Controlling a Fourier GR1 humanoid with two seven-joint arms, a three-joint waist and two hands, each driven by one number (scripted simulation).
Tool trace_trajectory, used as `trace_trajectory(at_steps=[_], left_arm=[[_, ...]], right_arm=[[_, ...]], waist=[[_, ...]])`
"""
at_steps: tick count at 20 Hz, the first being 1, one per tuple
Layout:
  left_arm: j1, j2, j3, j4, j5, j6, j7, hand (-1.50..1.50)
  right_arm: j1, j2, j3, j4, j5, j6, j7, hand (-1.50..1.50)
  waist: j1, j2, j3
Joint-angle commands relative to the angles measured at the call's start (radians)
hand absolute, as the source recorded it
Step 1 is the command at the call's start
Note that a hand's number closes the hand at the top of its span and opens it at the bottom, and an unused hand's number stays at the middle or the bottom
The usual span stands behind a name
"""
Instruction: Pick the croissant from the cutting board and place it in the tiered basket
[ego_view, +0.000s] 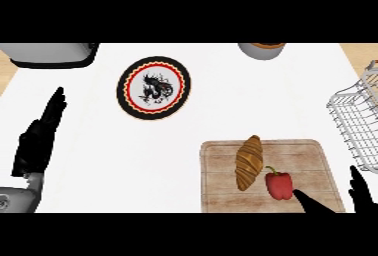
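On the pale wooden cutting board (221, 200) we see the golden-brown croissant (249, 162) lying untouched, just left of a red bell pepper (278, 185). Its long axis runs nearly upright in view, tipped slightly right. Our right hand (359, 196) hovers spread at the board's lower right; our left hand (38, 137) rests, fingers straight. We judge reaching comes next, then carrying to the white wire tiered basket (356, 120).

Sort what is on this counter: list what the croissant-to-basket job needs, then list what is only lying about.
For the job:
croissant
cutting board
tiered basket
right hand

Lying about:
red pepper, on the board beside the croissant
patterned plate
grey appliance, top left
pot, top edge
left hand, resting at the left
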Motion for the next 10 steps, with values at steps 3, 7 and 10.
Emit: trace_trajectory(at_steps=[3, 7, 10], left_arm=[[-0.045, 0.019, 0.017, -0.01, 0.021, -0.042, 0.031, 0.0], [-0.07, 0.003, -0.005, -0.005, -0.014, -0.024, 0.071, 0.0], [-0.042, -0.042, -0.035, 0.004, -0.029, -0.011, 0.035, 0.0]], right_arm=[[-0.124, -0.082, 0.004, -0.171, 0.149, 0.146, 0.507, -1.5], [-0.244, -0.051, 0.006, -0.197, 0.173, 0.26, 0.729, -1.5], [-0.303, 0.011, 0.032, -0.155, 0.173, 0.31, 0.781, -1.5]], waist=[[0.032, -0.001, 0.005], [0.028, -0.004, 0.009], [0.03, -0.003, 0.009]])
